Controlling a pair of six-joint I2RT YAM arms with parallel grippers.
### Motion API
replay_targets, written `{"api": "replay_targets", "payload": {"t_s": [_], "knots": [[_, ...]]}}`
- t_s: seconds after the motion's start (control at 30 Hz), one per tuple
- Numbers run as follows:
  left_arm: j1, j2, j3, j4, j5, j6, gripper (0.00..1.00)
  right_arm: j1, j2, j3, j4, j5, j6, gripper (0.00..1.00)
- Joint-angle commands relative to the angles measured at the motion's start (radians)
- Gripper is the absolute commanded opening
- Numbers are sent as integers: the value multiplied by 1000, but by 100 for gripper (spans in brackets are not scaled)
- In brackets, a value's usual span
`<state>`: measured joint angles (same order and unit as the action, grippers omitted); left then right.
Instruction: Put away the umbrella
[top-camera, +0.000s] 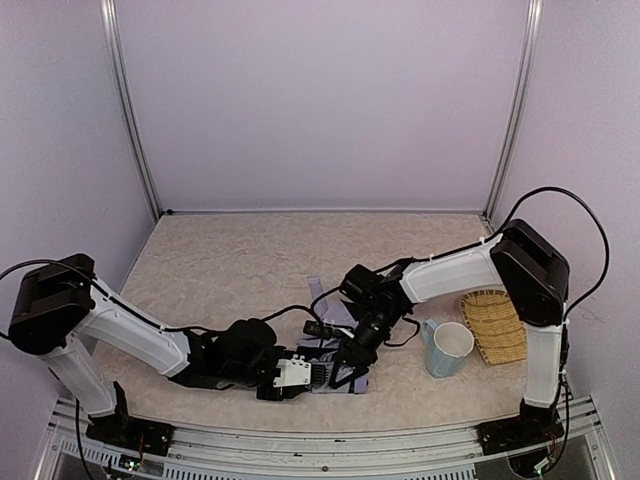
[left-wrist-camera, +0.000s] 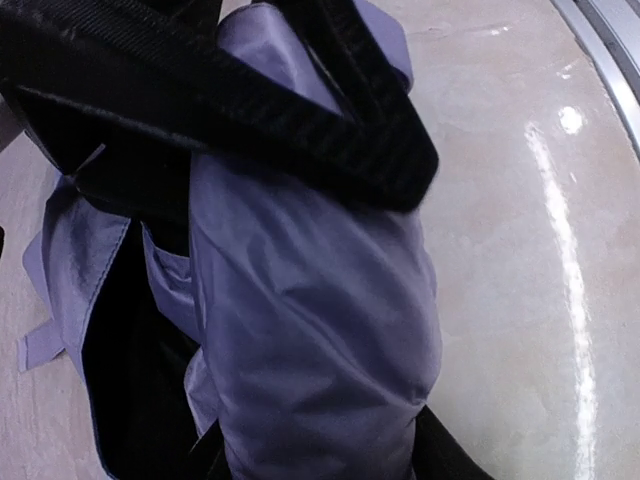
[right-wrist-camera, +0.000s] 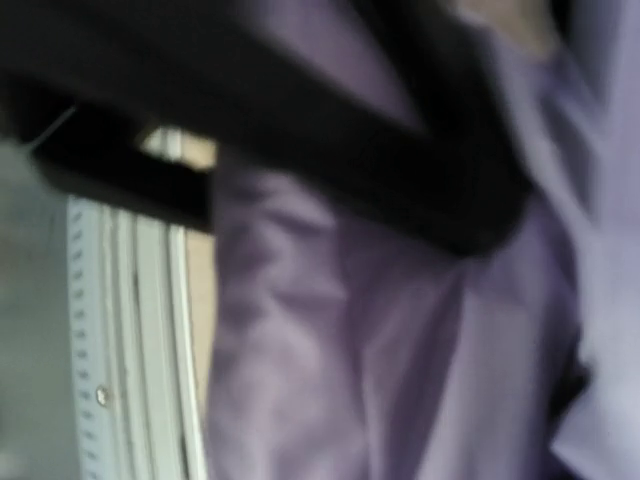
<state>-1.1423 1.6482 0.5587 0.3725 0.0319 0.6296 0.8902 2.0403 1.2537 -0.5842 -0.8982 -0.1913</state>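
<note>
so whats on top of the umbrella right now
The left hand and right hand sit over the umbrella, hiding most of it from above; the fabric directly beneath them is covered.

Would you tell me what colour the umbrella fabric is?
The umbrella is pale lavender; clearest in left wrist view.

Nothing readable is showing in any view: no text, label, brand, number or sign is coming through on any surface, and the right wrist picture is blurring too much to make out fine marks.
</note>
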Motion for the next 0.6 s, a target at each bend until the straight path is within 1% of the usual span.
{"api": "replay_targets", "payload": {"t_s": [0.0,0.07,0.1,0.17,0.3,0.43,0.5,0.57], "knots": [[41,107,128,-248,121,-81,33,17,-64,-4,-10,174,109,62],[60,134,171,-310,191,-106,18,18,-145,-24,32,235,142,69],[67,145,186,-334,222,-119,14,16,-181,-46,43,270,148,72],[72,165,208,-369,267,-140,12,10,-245,-81,42,348,159,75],[95,189,234,-408,363,-205,12,-10,-384,-126,6,488,183,77],[133,215,277,-443,426,-257,9,-4,-509,-138,-41,741,210,77],[199,267,325,-487,503,-311,8,38,-556,-140,-52,852,208,76],[252,327,382,-544,577,-348,2,131,-606,-181,-8,990,160,76]]}}
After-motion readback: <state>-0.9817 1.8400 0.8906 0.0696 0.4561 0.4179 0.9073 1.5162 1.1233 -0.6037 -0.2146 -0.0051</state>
